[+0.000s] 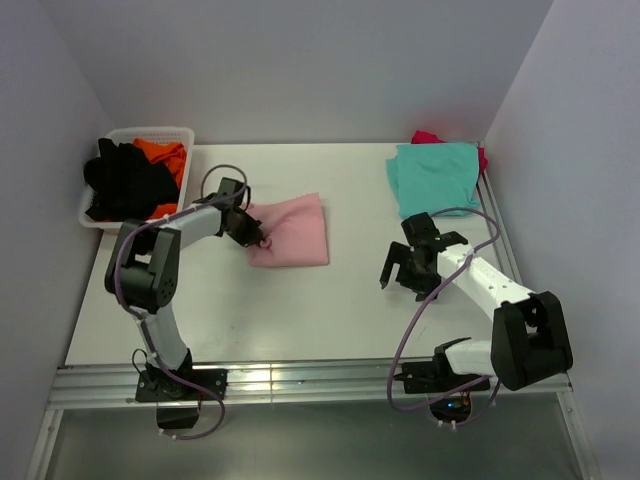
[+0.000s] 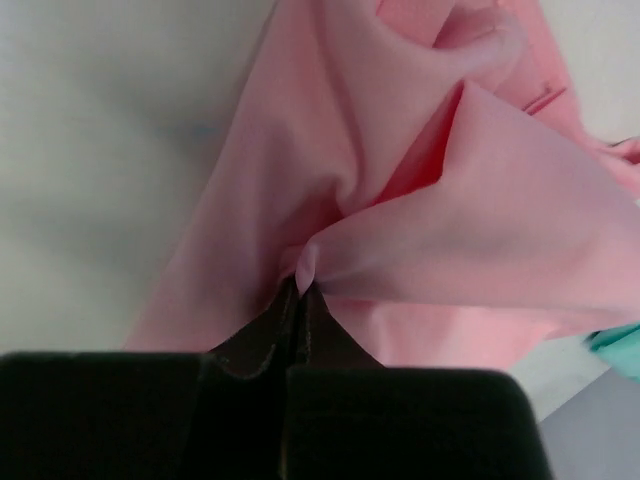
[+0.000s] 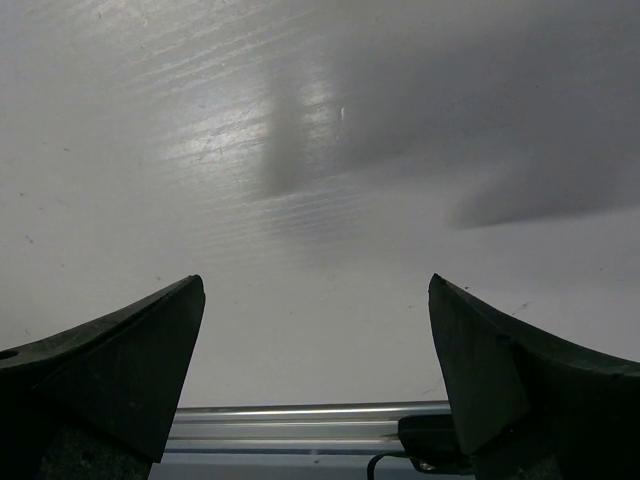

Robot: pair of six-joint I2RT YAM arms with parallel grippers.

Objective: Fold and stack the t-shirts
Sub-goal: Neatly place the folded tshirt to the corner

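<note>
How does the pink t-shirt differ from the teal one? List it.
The pink t-shirt lies mid-table; the teal t-shirt at the far right corner. The left gripper pinches a bunch of the pink one's cloth; no gripper touches the teal. Teal rests on a magenta t-shirt; pink on bare table. Both look folded.

Lit softly and evenly from overhead in the top view; sharp all over, with faint shadows on the table (image 1: 300, 310) and glare along the metal rail (image 1: 300, 378) at lower centre. Blurred at close range in the left wrist view, softening the light pink t-shirt (image 2: 420, 200) and leaving the fingers (image 2: 150, 420) at the bottom near-black. Streaked with sheen at upper left of the right wrist view, grey-shadowed at upper right, defocused at the dark fingertips (image 3: 110, 370).
</note>
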